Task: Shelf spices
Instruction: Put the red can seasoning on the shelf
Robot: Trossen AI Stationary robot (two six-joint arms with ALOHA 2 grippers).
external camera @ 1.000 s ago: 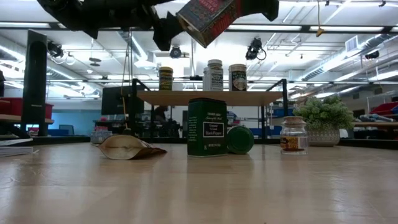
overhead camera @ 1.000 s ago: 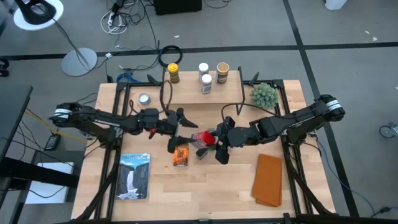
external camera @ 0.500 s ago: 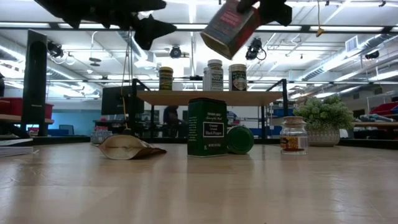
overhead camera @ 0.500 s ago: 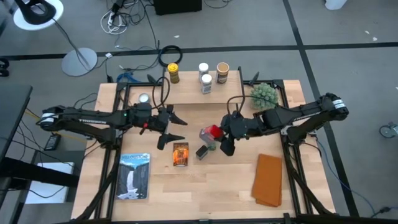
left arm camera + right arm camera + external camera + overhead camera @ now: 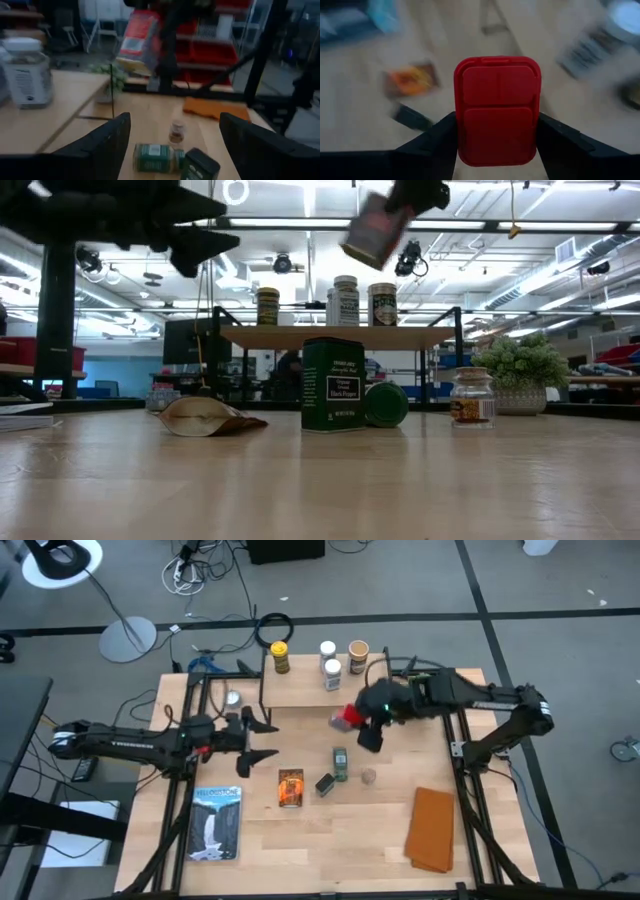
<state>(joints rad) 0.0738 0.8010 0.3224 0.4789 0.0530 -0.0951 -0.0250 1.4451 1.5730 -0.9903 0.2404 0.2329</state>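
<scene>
The red tin (image 5: 347, 718) hangs in the air in front of the shelf (image 5: 300, 692), with my right gripper (image 5: 356, 721) shut on it; the low view shows the tin (image 5: 370, 232) tilted, higher than the shelf board (image 5: 300, 337). Jars with yellow (image 5: 279, 656), white (image 5: 330, 668) and tan (image 5: 357, 654) lids stand on the shelf. On the table lie an orange packet (image 5: 290, 787), a dark box (image 5: 325, 783), a green jar (image 5: 340, 763) on its side and a small jar (image 5: 369, 777). My left gripper (image 5: 264, 738) stands open at the table's left, holding nothing. My right gripper pinches the red tin between its two fingers, one on each side wall just behind the red lid (image 5: 497, 107), which faces the wrist camera. The fingers (image 5: 437, 137) slant down from the table's right and run along the tin. The tin is lifted clear and tilted.
A spiky green plant (image 5: 423, 692) stands right of the shelf, a flat silver tin (image 5: 232, 698) left of it. A book (image 5: 216, 823) lies near left, an orange cloth (image 5: 432, 830) near right. Black frame posts (image 5: 447, 710) edge the table.
My right gripper has risen and gone toward the table's far edge and the shelf, carrying the red tin, which has stayed tilted and clear. My left gripper has drawn back toward the table's left edge, still open.
</scene>
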